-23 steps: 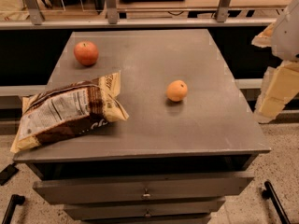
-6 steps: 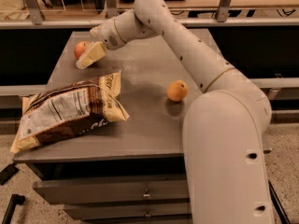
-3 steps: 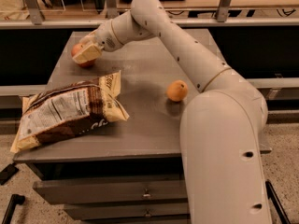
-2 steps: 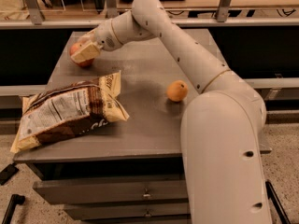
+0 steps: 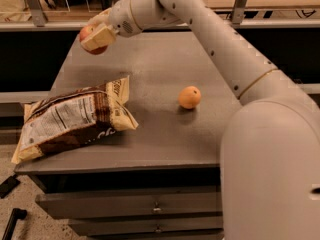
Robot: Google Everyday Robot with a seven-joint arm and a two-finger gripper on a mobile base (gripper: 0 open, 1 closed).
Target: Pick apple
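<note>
The apple (image 5: 86, 32), reddish, sits above the far left corner of the worktop (image 5: 165, 64), clamped in the tool (image 5: 93, 39). 1 cream finger (image 5: 99, 35) lies across its front, so only the top left and lower edge of the fruit show. The apple is clear of the surface. The white arm (image 5: 215, 39) reaches in from the right foreground across the worktop to that corner. A smaller orange fruit (image 5: 189, 97) rests near the middle, well apart from the apple. A brown and white snack bag (image 5: 70, 121) lies flat at the near left edge. Below the worktop are 3 drawers (image 5: 150, 208).
</note>
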